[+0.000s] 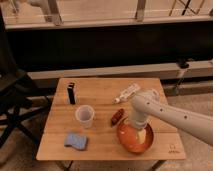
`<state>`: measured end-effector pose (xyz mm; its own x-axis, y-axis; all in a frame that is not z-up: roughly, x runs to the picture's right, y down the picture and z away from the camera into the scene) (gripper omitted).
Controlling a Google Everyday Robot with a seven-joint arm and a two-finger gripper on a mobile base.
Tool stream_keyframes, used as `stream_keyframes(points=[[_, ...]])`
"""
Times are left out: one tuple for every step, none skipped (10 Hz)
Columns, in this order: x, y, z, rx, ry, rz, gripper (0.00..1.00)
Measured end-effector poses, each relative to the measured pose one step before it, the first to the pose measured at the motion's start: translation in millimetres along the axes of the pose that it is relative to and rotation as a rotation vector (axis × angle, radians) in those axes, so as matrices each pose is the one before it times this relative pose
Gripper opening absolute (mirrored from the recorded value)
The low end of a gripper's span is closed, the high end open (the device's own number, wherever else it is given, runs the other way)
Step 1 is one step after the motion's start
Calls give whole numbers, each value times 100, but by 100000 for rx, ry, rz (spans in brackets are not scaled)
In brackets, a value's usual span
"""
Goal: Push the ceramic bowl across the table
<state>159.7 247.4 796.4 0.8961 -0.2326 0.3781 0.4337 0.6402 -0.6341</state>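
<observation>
One camera, set high and fairly close, looks steeply down across the table [100,96] from its near edge. The gripper [138,131] hangs by the near right corner.
</observation>
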Motion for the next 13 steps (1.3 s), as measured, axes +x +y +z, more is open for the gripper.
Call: stream_keyframes(points=[[-230,-313,117,145,72,-821,80],[-218,-225,71,57,-20,-705,80],[8,-28,166,52,109,-502,80],[50,-27,116,141,38,-332,80],[-84,-152,155,33,82,-787,80],[-59,-192,86,277,26,-561,80],[-30,-151,122,15,94,-484,80],[-164,-222,136,147,-10,-542,80],[-87,-178,116,167,49,-591,80],[3,-106,146,203,-6,-423,80],[-26,-130,90,31,46,-548,80],[-52,-169,60,73,-23,-431,80],[-90,-168,115,184,-41,-613,80]])
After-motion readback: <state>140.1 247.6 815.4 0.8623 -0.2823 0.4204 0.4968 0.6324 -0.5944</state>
